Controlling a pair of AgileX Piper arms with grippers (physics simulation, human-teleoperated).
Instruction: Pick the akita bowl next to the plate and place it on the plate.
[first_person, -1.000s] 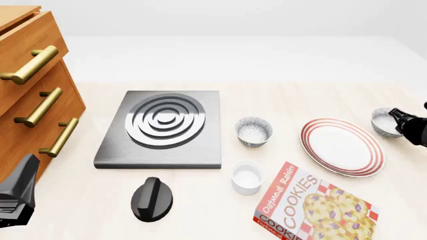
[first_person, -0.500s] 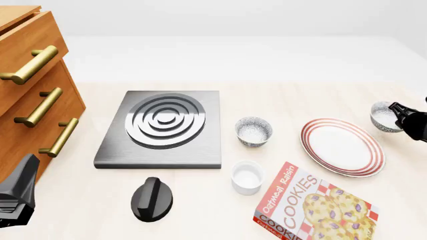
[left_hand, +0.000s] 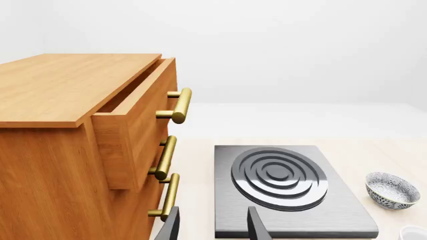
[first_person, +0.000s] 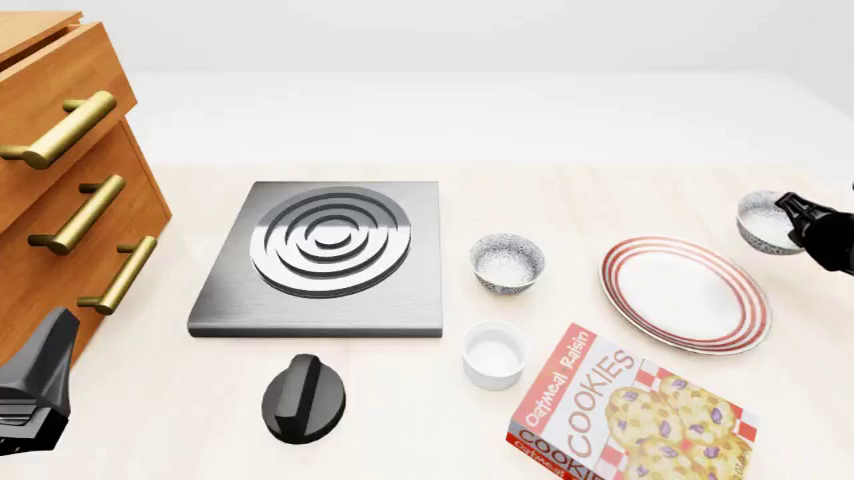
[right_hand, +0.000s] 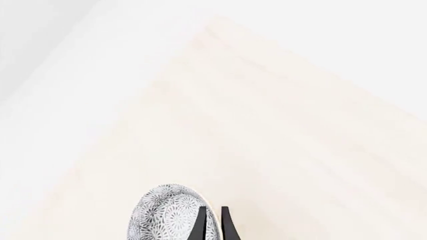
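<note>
- Right gripper (right_hand: 211, 225) fingers pinch the grey-speckled akita bowl (first_person: 763, 222) rim near the tabletop's right edge; left fingers (left_hand: 255, 227) gape empty.
- Lift level, clearing the red-ringed white plate (first_person: 686, 293).

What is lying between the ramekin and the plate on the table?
In the front view, only the cookie box's top corner reaches into the gap between the ramekin and the plate; the rest is bare table.

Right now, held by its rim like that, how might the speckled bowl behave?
The bowl looks stiff and glazed, so it is probably slippery between the thin fingers of the right gripper. Pinched only at one edge of its rim, it may swing or tilt. Its rounded sides suggest it could rock when set down.
</note>
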